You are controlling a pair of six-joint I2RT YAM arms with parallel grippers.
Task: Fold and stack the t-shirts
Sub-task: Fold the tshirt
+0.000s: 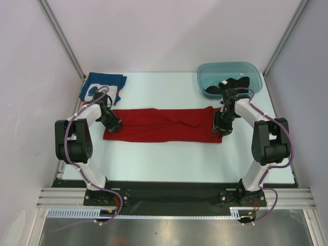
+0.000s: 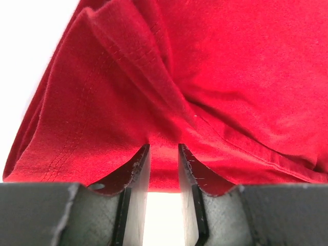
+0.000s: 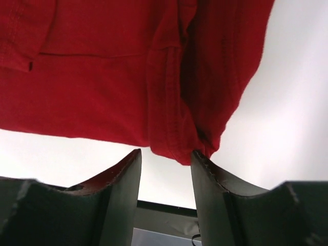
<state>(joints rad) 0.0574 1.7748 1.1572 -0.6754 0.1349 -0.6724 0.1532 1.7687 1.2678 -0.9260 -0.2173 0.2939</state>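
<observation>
The red t-shirt (image 1: 164,125) lies as a long folded strip across the middle of the table. My left gripper (image 1: 117,124) is at its left end. In the left wrist view the gripper (image 2: 163,148) stands a little open, with the red shirt's (image 2: 205,77) edge lying between the fingertips. My right gripper (image 1: 219,132) is at the strip's right end. In the right wrist view it (image 3: 165,152) is open, with a corner of the red shirt (image 3: 102,77) just at the tips. The blue t-shirt (image 1: 105,87) lies folded at the back left. The black t-shirt (image 1: 230,84) lies in the tub.
The teal plastic tub (image 1: 205,69) stands at the back right, close behind my right arm. White walls and metal frame posts enclose the table on three sides. The table's near edge is a black rail where both arm bases sit.
</observation>
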